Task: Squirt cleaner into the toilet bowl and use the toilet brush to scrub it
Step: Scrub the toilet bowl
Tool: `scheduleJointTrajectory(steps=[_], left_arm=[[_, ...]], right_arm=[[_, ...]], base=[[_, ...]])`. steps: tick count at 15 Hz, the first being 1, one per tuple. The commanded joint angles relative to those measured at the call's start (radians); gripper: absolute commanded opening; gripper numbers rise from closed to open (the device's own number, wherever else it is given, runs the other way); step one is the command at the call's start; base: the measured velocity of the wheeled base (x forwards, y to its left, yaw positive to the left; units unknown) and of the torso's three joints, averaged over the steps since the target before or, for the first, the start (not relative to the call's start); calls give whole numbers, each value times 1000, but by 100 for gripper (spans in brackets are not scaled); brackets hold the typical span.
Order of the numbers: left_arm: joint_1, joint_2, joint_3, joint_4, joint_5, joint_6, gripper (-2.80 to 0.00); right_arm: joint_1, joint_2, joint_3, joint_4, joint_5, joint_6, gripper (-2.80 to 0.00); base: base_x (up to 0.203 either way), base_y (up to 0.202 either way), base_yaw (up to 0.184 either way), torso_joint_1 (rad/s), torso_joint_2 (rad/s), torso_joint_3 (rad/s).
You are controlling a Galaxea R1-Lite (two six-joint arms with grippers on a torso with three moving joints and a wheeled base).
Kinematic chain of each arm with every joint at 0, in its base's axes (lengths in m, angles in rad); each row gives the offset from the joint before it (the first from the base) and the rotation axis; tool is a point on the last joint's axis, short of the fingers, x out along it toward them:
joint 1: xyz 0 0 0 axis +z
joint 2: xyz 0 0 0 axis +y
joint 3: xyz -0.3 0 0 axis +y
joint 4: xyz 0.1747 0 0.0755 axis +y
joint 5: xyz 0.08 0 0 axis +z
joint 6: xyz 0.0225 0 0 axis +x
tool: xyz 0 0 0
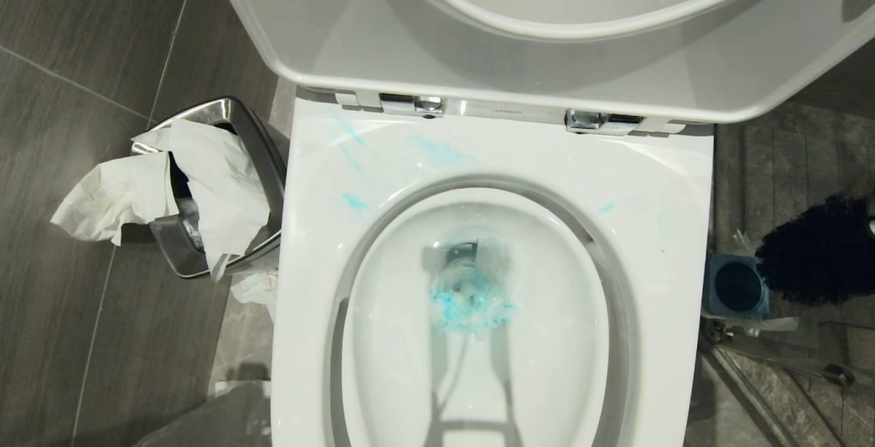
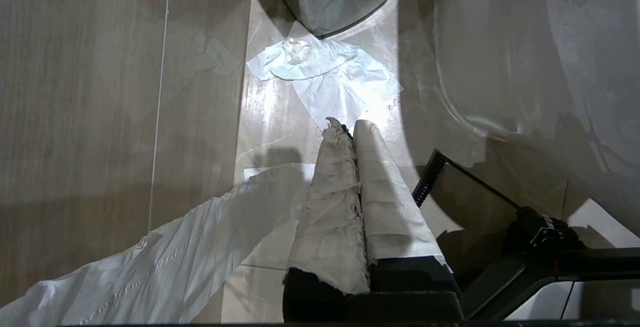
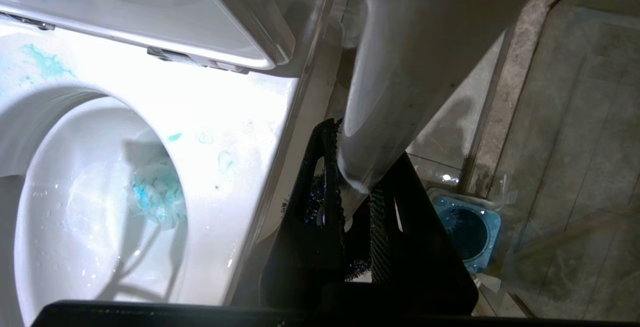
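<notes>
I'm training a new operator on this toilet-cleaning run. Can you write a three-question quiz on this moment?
1. True or false: the toilet brush has its bristle head inside the toilet bowl.
2. Which gripper is shut on the brush handle? A) left gripper B) right gripper
3. Fill in: the steel waste bin is stuffed with crumpled white ____.

Key:
1. False; the head hangs outside the bowl, above the blue brush holder.
2. B.
3. Paper.
</notes>
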Motion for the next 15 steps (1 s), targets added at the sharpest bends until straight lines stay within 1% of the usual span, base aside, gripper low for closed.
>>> scheduleJointTrajectory(steps=[1, 5, 8, 11, 15], left_arm=[[0, 0, 0, 0, -1, -2, -280], [0, 0, 0, 0, 2, -6, -280], [0, 0, 0, 0, 2, -5, -280], [0, 0, 0, 1, 2, -5, -280], [0, 0, 0, 0, 2, -5, -280]], right_arm=[[0, 10, -2, 1, 5, 0, -280], [0, 12, -8, 1, 16, 0, -280], [0, 12, -16, 2, 16, 0, -280], [0, 6, -32, 55, 18, 0, -280], [0, 13, -37, 58, 19, 0, -280]], base=[[0, 0, 0, 0, 0, 0], [0, 0, 0, 4, 2, 85], [0, 0, 0, 3, 6, 188], [0, 0, 0, 3, 2, 204], [0, 0, 0, 2, 1, 200]])
